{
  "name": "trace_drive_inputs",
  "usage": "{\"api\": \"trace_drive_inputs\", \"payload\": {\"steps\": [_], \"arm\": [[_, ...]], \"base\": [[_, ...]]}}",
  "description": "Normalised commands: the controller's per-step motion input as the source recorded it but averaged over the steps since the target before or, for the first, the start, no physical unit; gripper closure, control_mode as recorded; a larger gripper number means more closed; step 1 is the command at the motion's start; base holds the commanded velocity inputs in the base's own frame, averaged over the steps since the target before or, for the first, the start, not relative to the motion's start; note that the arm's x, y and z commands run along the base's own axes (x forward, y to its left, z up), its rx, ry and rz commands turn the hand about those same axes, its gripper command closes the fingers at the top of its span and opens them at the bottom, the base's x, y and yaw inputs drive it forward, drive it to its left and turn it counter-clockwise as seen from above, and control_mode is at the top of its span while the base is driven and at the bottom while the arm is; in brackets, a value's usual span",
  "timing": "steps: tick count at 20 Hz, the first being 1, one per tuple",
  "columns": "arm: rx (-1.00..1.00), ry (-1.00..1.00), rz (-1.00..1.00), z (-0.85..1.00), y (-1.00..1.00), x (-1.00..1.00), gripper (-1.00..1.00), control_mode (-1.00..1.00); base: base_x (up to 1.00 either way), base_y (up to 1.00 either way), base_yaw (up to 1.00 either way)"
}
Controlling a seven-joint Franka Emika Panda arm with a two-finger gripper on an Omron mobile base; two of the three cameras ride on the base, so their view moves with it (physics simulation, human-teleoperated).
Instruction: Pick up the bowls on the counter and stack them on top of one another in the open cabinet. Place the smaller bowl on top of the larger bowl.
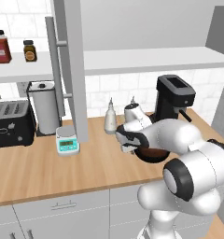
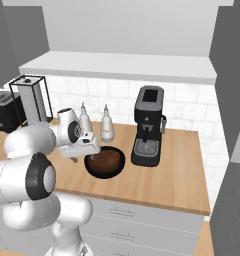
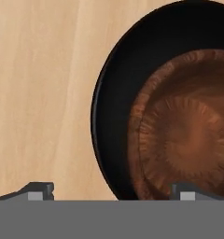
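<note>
Gripper (image 3: 111, 190) hovers just above the counter (image 3: 39, 93), jaws spread wide and empty, one fingertip over bare wood, the other over the bowls. The smaller bowl (image 3: 184, 140) already sits inside the larger bowl (image 3: 111, 93), off toward two o'clock, so the black near rim lies between the fingers.

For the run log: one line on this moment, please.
gripper: open, straddling larger bowl rim | smaller bowl: nested inside | both on counter
</note>
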Motion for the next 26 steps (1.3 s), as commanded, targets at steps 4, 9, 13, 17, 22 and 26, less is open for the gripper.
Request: {"api": "trace_drive_inputs", "payload": {"steps": [4,9,13,17,22,26], "arm": [[0.00,0.00,0.00,-0.48,-0.05,-0.01,-1.00,-1.00],[-0.03,-0.09,0.00,-0.26,-0.23,-0.03,-1.00,-1.00],[-0.02,-0.03,0.00,-0.15,-0.01,0.00,1.00,-1.00],[0.00,0.00,0.00,0.00,0.00,0.00,1.00,-1.00],[0.00,-0.01,0.00,0.05,0.00,-0.03,1.00,-1.00],[-0.11,-0.32,0.03,0.73,0.00,-0.61,1.00,-1.00]], "base": [[0.00,0.00,0.00],[0.00,0.00,0.00],[0.00,0.00,0.00],[0.00,0.00,0.00],[0.00,0.00,0.00],[0.00,0.00,0.00]]}}
